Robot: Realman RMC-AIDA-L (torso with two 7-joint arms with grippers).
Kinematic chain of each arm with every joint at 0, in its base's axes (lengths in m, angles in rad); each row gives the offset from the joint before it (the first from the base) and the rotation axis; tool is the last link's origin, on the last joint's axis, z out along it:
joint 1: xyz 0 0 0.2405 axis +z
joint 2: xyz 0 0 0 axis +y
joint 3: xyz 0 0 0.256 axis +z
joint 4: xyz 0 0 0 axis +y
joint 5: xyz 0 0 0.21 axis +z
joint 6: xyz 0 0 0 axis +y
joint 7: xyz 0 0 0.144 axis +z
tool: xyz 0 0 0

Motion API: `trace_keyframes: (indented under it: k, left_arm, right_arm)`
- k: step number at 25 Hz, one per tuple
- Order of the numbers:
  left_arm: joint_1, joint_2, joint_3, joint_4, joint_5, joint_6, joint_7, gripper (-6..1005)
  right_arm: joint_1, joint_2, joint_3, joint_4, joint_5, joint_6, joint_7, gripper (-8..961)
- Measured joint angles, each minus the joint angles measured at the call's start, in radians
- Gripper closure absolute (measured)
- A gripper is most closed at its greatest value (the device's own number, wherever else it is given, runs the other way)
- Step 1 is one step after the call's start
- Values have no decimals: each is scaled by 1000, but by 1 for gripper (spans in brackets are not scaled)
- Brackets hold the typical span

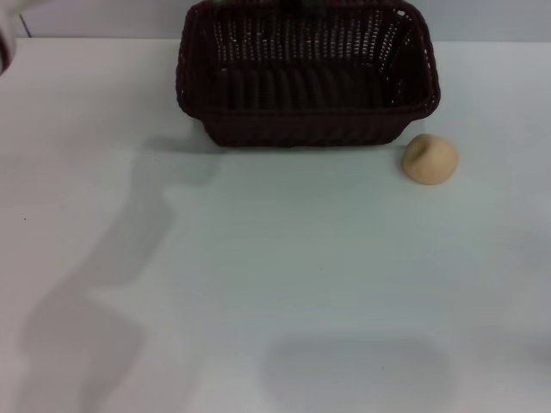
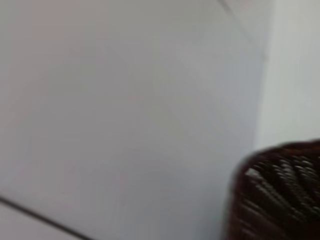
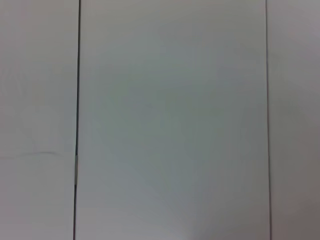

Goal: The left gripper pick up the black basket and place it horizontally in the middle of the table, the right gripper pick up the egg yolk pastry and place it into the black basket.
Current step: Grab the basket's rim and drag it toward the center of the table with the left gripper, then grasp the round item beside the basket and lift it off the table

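- Black basket (image 1: 308, 77): top centre of the head view, upright on the table (image 1: 275, 284); probably light and stiff, best gripped at the braided rim.
- Egg yolk pastry (image 1: 430, 158): just right of the basket, soft, crushable.
- Neither gripper is visible; finger state cannot be told.

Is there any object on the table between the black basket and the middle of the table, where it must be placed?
No, nothing visible. The black basket stands at the table's far edge. The egg yolk pastry lies beside its right corner, out of the path.
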Motion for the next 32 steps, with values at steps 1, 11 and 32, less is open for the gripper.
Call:
trace_keyframes:
  k: [1, 11, 32]
  left_arm:
    - [49, 0, 27, -50, -13, 66, -14, 330]
    - [403, 9, 350, -213, -188, 903, -136, 186]
    - [519, 3, 491, 487, 13, 1666, -1164, 186]
  right_arm:
    - [0, 0, 0, 0, 0, 0, 0, 223]
    - [16, -1, 0, 0, -2, -8, 0, 223]
    - [24, -2, -16, -3, -2, -27, 4, 224]
